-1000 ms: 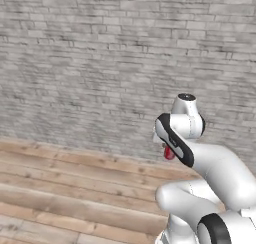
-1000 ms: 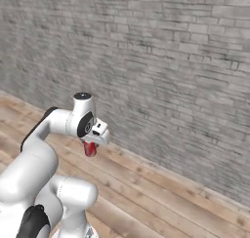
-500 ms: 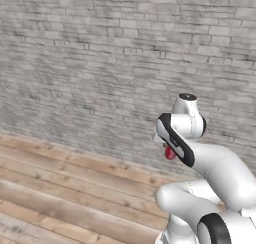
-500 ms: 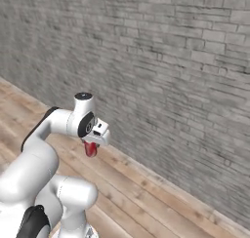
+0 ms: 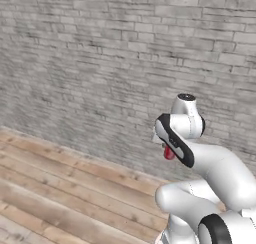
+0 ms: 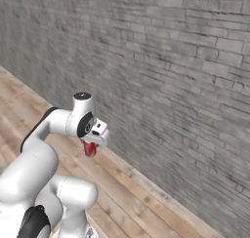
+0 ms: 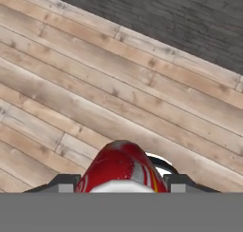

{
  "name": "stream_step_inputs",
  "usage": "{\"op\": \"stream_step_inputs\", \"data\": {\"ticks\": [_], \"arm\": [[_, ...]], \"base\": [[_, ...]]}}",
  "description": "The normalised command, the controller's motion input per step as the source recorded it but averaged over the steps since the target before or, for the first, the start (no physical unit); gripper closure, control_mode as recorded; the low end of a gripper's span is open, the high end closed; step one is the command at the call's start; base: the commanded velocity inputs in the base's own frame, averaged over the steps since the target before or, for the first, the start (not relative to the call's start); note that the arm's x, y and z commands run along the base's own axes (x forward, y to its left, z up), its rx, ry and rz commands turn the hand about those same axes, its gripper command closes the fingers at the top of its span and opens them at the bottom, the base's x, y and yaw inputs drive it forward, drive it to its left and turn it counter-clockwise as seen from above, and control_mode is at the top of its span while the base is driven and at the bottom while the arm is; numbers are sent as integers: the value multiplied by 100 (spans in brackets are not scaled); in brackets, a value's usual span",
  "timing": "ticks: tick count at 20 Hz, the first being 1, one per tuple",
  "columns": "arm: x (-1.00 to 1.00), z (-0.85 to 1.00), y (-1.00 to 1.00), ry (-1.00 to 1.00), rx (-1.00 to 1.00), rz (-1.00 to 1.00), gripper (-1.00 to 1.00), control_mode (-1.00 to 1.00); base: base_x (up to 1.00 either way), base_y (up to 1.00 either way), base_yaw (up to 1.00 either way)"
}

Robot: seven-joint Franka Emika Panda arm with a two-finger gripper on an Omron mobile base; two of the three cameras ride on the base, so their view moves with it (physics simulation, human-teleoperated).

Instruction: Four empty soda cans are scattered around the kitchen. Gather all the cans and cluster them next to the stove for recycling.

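A red soda can (image 7: 121,171) with a silver rim sits between my fingers in the hand view, high over the wood plank floor. My gripper (image 6: 91,145) hangs below the folded white arm and is shut on that soda can (image 6: 89,149). From the left base view the can (image 5: 169,153) peeks out as a small red patch behind the dark wrist band. The stove is out of view.
A grey-white brick wall (image 5: 100,63) stands close ahead across both base views. Wood plank floor (image 6: 132,198) runs along its foot, and the wall's base (image 7: 156,12) lies dark at the top of the hand view.
The whole scene has slid sideways in both base views, so the base is turning left on the spot. The arm keeps its folded pose with the can held.
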Motion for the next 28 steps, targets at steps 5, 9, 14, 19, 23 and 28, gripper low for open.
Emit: {"op": "stream_step_inputs", "data": {"ticks": [5,9,14,19,23,28], "arm": [[0,0,0,0,0,0,100,100],[0,0,0,0,0,0,100,100],[0,0,0,0,0,0,100,100],[0,0,0,0,0,0,100,100],[0,0,0,0,0,0,100,100],[0,0,0,0,0,0,100,100]], "base": [[70,0,12],[72,5,12],[73,9,13],[72,9,15],[71,10,15],[65,15,19]]}}
